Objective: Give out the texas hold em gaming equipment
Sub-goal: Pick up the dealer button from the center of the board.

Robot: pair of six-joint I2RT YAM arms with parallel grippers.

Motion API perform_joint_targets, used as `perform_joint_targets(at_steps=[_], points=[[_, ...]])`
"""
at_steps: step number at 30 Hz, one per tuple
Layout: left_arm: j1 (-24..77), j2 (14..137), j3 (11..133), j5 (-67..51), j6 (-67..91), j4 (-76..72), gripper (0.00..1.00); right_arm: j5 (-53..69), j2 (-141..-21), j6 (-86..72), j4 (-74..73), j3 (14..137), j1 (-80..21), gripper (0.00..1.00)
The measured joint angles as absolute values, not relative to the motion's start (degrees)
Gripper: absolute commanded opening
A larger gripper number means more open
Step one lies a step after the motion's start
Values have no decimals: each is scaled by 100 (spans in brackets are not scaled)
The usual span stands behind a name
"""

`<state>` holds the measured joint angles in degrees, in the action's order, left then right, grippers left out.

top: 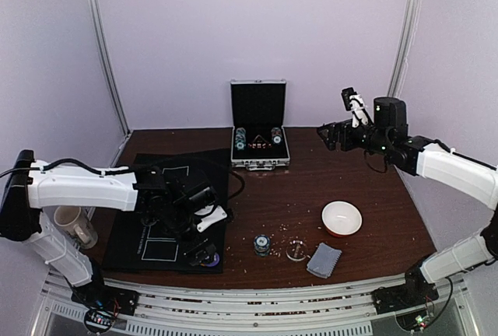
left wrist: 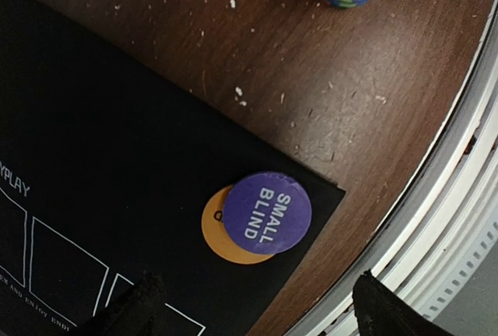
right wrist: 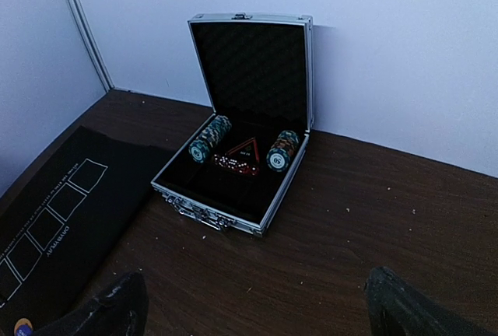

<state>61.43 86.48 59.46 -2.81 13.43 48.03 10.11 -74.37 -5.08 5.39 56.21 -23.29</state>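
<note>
purple button [left wrist: 268,213] on mat [left wrist: 117,157]; overlaps orange button [left wrist: 219,236] (partly)

Bare brown wooden table [top: 307,188] lies free between the lid-up aluminium chip case [top: 259,149] and red-sided white bowl [top: 341,218]; a short chip stack [top: 262,244] and perhaps a glass dish [top: 296,250] crowd the near edge.

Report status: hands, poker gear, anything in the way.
Left hand open, empty, by purple button overlapping orange button on mat corner. Right hand open, empty, facing open case with chips inside. No obstruction seen.
</note>
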Motion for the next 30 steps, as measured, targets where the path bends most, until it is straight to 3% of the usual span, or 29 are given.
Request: perform_joint_targets(at_steps=[13,21,30], points=[[6117,9349,5699,-816,1164,4086,72,646,-7494,-445,298,5621,-2423,100],[6117,9395,5701,-773,1125,3968,72,674,-7620,-443,141,5645,-2504,100],[6117,9391,5701,-779,1092,3909,73,528,-8103,-128,-2034,6324,-4032,100]])
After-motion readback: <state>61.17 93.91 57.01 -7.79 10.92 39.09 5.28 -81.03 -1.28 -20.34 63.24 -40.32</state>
